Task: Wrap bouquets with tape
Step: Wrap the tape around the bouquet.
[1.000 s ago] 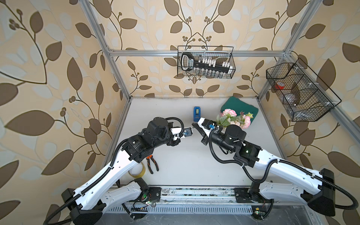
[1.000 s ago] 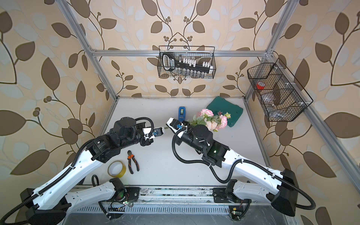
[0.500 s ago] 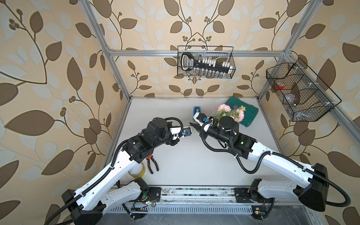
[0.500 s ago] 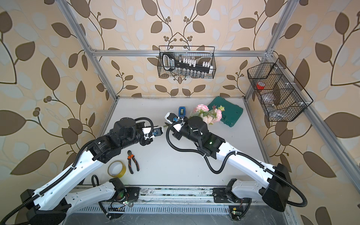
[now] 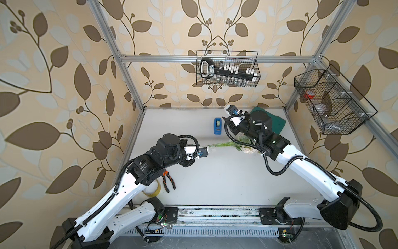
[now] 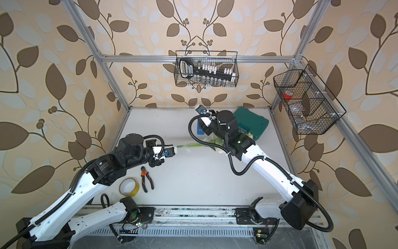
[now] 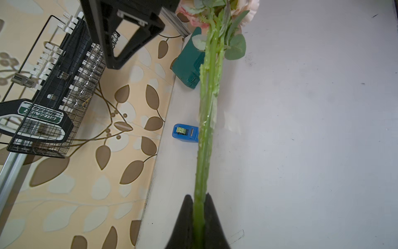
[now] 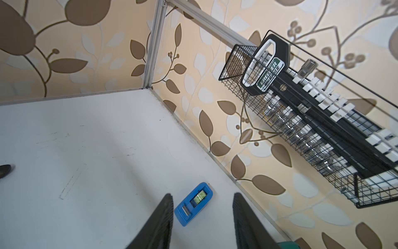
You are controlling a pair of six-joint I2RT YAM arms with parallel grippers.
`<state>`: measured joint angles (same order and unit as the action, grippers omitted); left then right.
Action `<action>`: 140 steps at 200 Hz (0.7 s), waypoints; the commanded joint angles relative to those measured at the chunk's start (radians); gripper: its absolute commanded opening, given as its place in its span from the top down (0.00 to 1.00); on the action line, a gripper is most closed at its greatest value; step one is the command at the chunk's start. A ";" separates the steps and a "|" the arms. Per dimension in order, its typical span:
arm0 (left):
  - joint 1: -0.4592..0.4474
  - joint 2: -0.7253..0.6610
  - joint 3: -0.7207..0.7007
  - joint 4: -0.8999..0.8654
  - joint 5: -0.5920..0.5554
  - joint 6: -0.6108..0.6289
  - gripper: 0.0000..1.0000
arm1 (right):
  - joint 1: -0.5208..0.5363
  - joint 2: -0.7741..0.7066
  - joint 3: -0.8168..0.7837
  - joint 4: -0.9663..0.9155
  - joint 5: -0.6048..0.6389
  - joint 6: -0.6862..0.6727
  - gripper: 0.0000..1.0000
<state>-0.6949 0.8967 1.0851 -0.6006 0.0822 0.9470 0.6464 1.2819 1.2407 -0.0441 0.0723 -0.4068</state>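
The left gripper (image 7: 199,201) has its two dark jaws pressed together on the lower ends of the bouquet (image 7: 206,129). In the left wrist view the green stems run straight out from between them. In both top views the bouquet (image 5: 219,144) (image 6: 191,145) lies crosswise just below the centre of the frame. Its stems reach from the left gripper toward the right, and its pink and cream heads are mostly hidden under the right arm (image 5: 301,166).

The right gripper (image 8: 202,194) holds its jaws apart with nothing between them. In the right wrist view the blue tape dispenser (image 8: 193,203) shows through that gap, lying on the white table (image 8: 97,140) beyond the fingers (image 8: 165,213). In a top view the tape dispenser (image 5: 217,126) sits at the upper centre, just left of the right arm's wrist.

A green case (image 5: 277,122) lies at the upper right of the table, partly behind that arm. Orange-handled pliers (image 6: 147,179) and a yellowish tape ring (image 6: 129,186) lie side by side at the lower left, next to the left arm (image 6: 86,189). A wire basket (image 5: 227,69) with a socket set hangs at the top centre. A second wire basket (image 5: 331,101) hangs at the upper right edge.
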 commanded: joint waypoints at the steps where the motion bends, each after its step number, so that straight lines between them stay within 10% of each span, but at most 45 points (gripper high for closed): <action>1: -0.005 0.009 0.019 0.069 -0.070 -0.061 1.00 | 0.074 -0.146 -0.015 0.004 -0.046 -0.035 0.52; 77: -0.005 -0.030 0.076 0.126 -0.019 -0.195 1.00 | 0.339 -0.436 -0.546 0.309 -0.291 0.035 0.49; 140: -0.005 -0.080 0.085 0.123 0.053 -0.250 1.00 | 0.384 -0.282 -0.610 0.495 0.046 0.022 0.40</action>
<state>-0.6949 0.8436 1.1282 -0.5457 0.0799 0.7479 1.0275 0.9741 0.6361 0.2867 -0.0704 -0.3855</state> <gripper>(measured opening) 0.089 0.588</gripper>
